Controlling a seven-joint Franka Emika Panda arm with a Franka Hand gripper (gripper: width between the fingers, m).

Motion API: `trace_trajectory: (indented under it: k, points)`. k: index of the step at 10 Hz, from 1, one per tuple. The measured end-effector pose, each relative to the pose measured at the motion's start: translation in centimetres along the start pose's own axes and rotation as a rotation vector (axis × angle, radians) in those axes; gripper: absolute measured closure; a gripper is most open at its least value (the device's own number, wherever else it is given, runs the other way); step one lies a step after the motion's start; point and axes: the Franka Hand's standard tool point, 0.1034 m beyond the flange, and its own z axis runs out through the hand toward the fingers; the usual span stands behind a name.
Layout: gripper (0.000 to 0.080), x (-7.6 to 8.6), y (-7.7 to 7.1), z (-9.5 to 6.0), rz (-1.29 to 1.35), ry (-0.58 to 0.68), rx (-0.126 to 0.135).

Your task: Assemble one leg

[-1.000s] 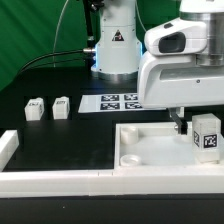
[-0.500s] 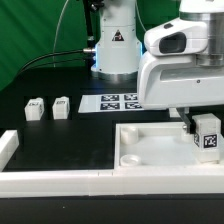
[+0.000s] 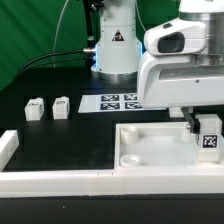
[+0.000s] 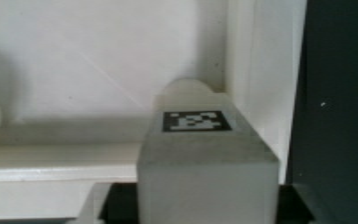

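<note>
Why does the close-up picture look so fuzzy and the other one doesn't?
In the wrist view the leg sits very close to the lens, so its tag and the tabletop look soft and blurry. The exterior view is sharper; the marker board and two spare legs show clearly, under even light.

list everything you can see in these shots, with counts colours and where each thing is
held leg: 1, white with black-and-white tag, between the fingers over the tabletop's corner at the exterior view's right
loose legs: 2, white, side by side on the black table at the exterior view's left
tabletop: 1, white tray
marker board: 1, white with tags, behind the tabletop
border bars: white, along the front edge
arm: 1, white
gripper: 1, closed on the held leg
</note>
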Motion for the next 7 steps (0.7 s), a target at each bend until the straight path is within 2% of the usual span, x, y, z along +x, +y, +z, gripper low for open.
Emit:
trace_trajectory:
  k: [2, 7]
  points:
    - [0.0508, 0.01, 0.23, 0.04, 0.291, -0.006, 0.014]
    - [0.0507, -0.01, 0.48, 0.08, 0.866, -0.014, 0.016]
